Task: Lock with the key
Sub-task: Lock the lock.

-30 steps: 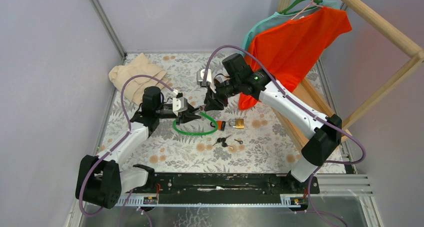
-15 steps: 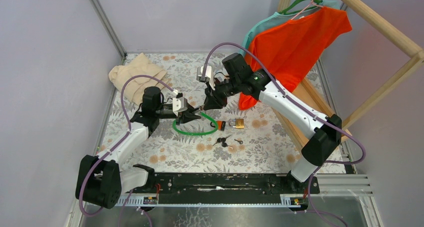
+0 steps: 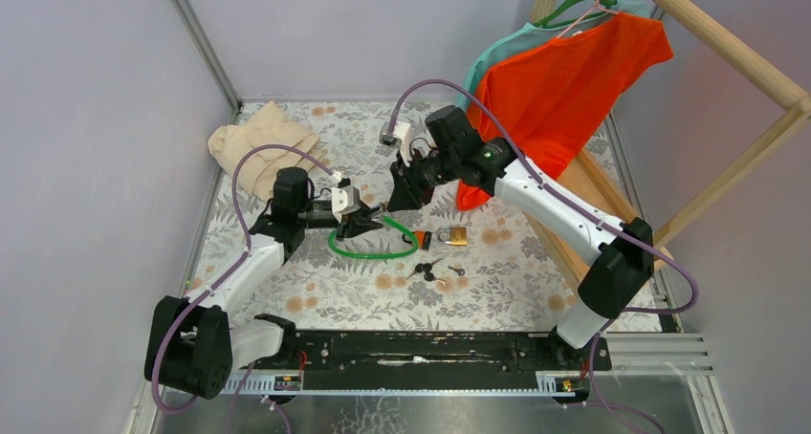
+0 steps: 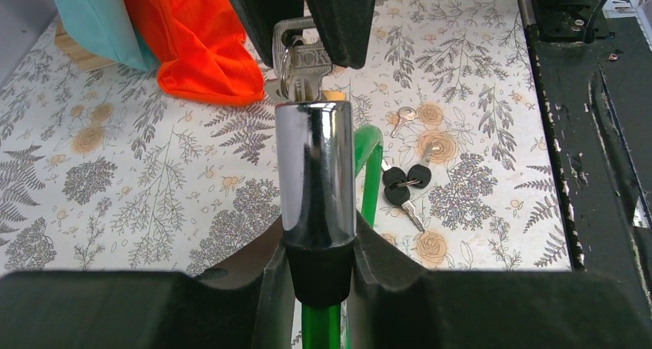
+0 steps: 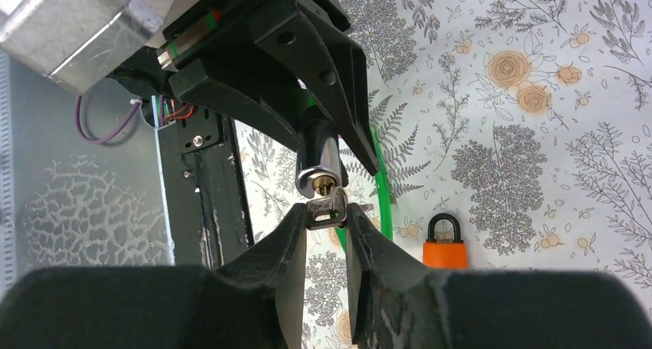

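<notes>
So we're right at the key-in-the-lock stage. The left gripper (image 4: 319,264) is clamped on the black base of the chrome lock cylinder (image 4: 315,172), holding it up off the floral table (image 3: 536,262). The right gripper (image 5: 327,226) has its fingers pinched on the head of the key (image 5: 327,208), nose to nose with the cylinder's keyhole end. From the right wrist view the blade looks like it's in the keyway, though I can't tell if it's fully seated.

My guess at what's next: push the key home if it isn't, then roll the right wrist to turn it while the left clamp stops the cylinder from spinning. If the two aren't lined up, the key could bind.

Count, all relative to the cylinder:
- one green cable (image 3: 368,250) looping in the air from it
- two padlocks off to the right side, an orange padlock (image 5: 444,245) and a brass padlock (image 3: 458,235) beside it
- three black-headed keys (image 4: 404,181) bunched together near the cable
- at least one small loose key (image 4: 404,117) near those
</notes>
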